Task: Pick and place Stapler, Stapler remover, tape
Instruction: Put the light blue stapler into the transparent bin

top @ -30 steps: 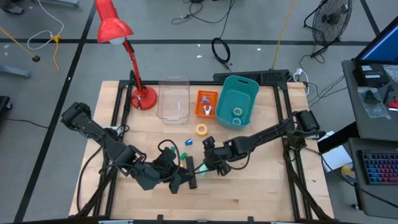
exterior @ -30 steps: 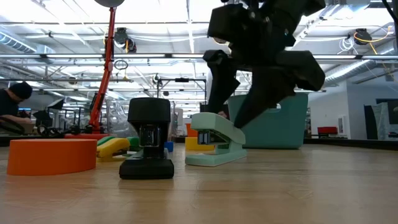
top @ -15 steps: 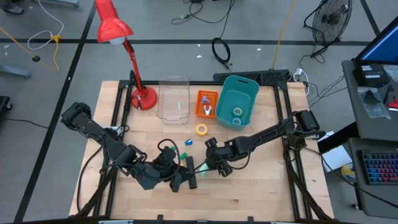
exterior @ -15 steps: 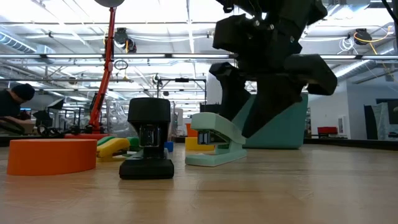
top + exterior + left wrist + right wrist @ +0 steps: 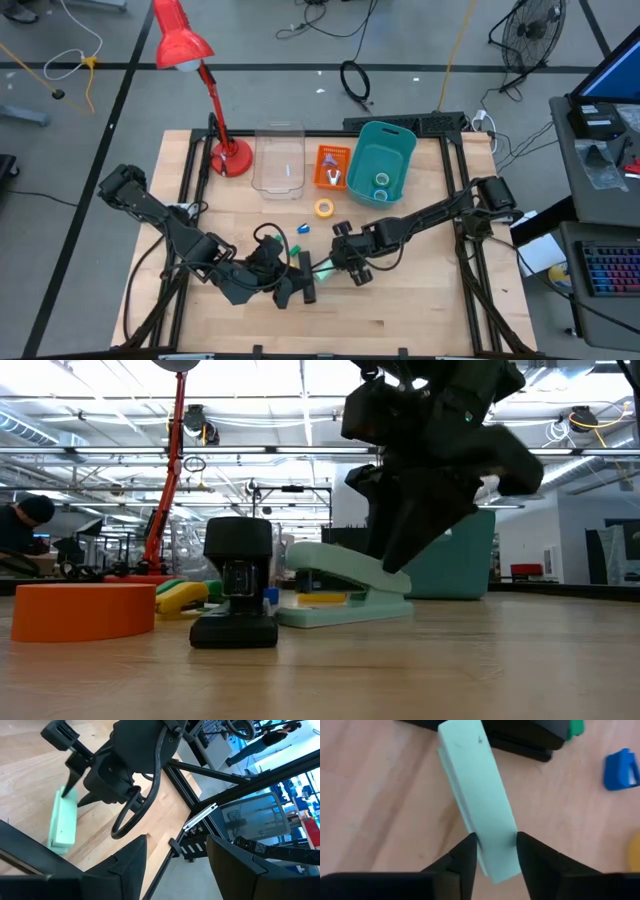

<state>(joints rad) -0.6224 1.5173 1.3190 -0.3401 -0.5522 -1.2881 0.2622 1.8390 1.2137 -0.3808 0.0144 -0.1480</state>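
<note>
A mint green stapler (image 5: 322,268) (image 5: 345,603) lies flat on the wooden table, near the middle. My right gripper (image 5: 494,851) (image 5: 340,264) is down on it, shut on one end. My left gripper (image 5: 176,851) (image 5: 302,288) hangs open and empty just left of the stapler. A black stapler-like thing (image 5: 238,598) stands on the table beside the mint one. A yellow tape roll (image 5: 324,208) lies farther back, an orange roll (image 5: 85,609) sits near the front edge, and another roll (image 5: 382,181) lies in the teal bin (image 5: 372,150). My right gripper pinches the mint stapler's two long sides (image 5: 507,837) between its two fingers, close to one end. The fingers (image 5: 465,857) come slanting down from above and lie across the stapler. The stapler stays flat with its base on the table (image 5: 340,618).
At the back stand a red desk lamp (image 5: 228,155), a clear box (image 5: 279,160), an orange basket (image 5: 323,152) and the teal bin. A small blue block (image 5: 303,227) lies near the yellow roll. Bare wood stretches along the front right.
My right gripper has rolled at the wrist, sunk a little and shut on the mint stapler. The stapler has turned about on the table, and its long side now faces the low view.
</note>
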